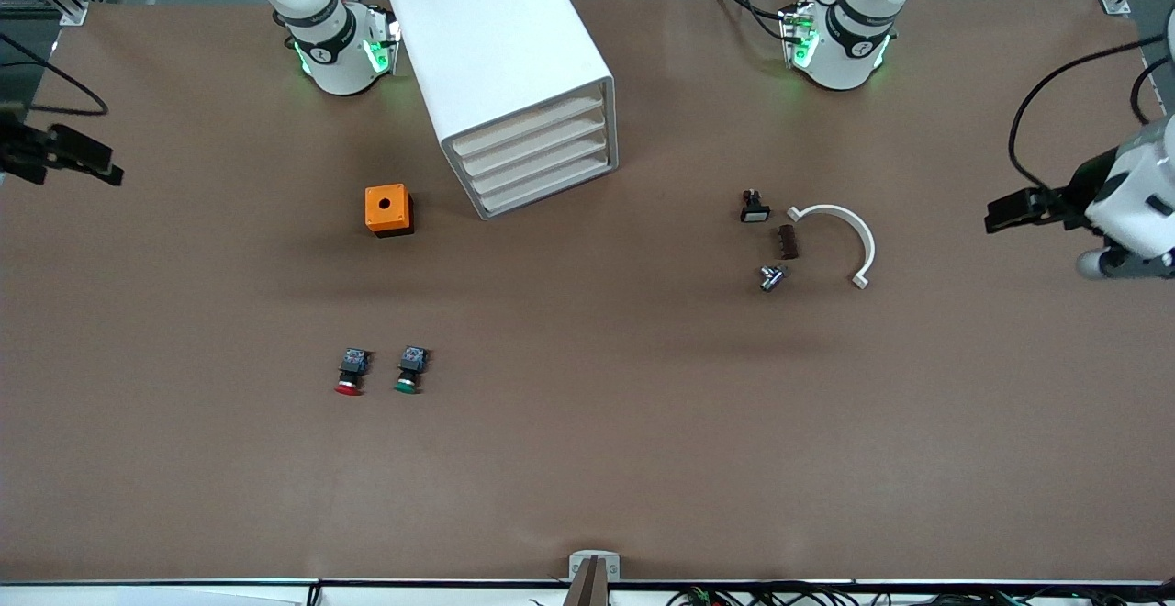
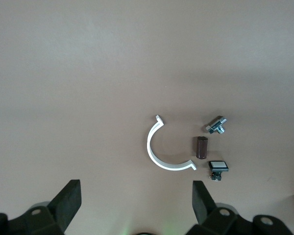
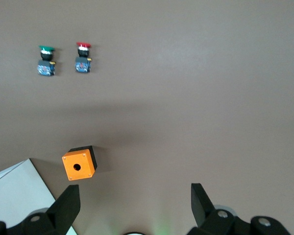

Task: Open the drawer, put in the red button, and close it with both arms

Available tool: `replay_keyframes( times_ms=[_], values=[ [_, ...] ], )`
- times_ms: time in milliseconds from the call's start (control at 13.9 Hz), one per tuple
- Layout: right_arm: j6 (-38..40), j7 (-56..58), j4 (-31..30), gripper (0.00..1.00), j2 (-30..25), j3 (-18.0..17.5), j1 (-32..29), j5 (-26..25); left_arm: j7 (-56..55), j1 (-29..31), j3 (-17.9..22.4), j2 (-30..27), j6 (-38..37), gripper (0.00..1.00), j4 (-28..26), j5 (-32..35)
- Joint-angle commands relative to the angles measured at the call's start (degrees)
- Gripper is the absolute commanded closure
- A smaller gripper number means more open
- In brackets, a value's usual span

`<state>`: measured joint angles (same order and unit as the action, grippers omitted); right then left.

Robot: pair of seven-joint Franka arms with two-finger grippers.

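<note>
The red button (image 1: 351,374) lies on the brown table beside an identical green-capped switch (image 1: 410,371), nearer the front camera than the orange box (image 1: 388,209). It also shows in the right wrist view (image 3: 82,58). The white drawer cabinet (image 1: 514,73) stands with all its drawers shut. My right gripper (image 1: 96,168) is open and empty, up at the right arm's end of the table; in its wrist view (image 3: 135,203) the jaws stand wide apart. My left gripper (image 1: 1001,213) is open and empty at the left arm's end; it shows in its wrist view (image 2: 136,198).
A white curved clip (image 1: 846,237), a small brown part (image 1: 788,242), a white-capped black switch (image 1: 754,208) and a metal piece (image 1: 771,277) lie together toward the left arm's end. They show in the left wrist view round the clip (image 2: 159,152).
</note>
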<state>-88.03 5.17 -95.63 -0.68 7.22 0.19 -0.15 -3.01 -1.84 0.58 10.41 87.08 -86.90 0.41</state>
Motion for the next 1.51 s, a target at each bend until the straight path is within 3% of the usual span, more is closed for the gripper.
replay_keyframes(
  times_ms=[0, 143, 359, 645, 861, 1291, 1434],
  values=[
    [-0.6, 0.5, 4.1, 0.00, 8.7, 0.2, 0.5, -1.0, -1.3, -0.6, 0.0, 4.7, -0.8, 0.00, 2.8, 1.1],
    [-2.6, 0.4, 7.2, 0.00, 12.8, 0.3, 0.7, -0.6, -2.4, -1.1, -0.4, 6.6, -0.8, 0.00, 2.7, 1.2],
    [-8.1, -7.9, 6.3, 0.00, 16.0, 0.1, 2.3, 1.6, -10.8, -5.7, -0.6, 8.8, -1.0, 0.00, 2.4, 1.2],
    [-21.9, -13.2, 3.4, 0.00, 24.7, 0.1, 7.2, 4.1, -22.8, -12.7, -0.7, 10.7, -2.7, 0.00, 2.8, -0.1],
    [-27.9, -13.3, 2.8, 0.00, 28.8, 0.1, 9.2, 6.2, -35.7, -17.9, -0.6, 13.8, -3.8, 0.00, 5.1, -5.9],
    [-41.1, -18.5, -4.0, 0.00, 30.9, 0.1, 11.8, 6.2, -69.4, -21.1, -0.6, 23.0, -4.3, 0.00, 9.7, -26.0],
    [-43.4, -21.9, -4.1, 0.00, 32.9, 0.1, 13.2, 6.2, -80.6, -23.1, -0.8, 25.4, -4.3, 0.00, 11.2, -28.4]
  ],
)
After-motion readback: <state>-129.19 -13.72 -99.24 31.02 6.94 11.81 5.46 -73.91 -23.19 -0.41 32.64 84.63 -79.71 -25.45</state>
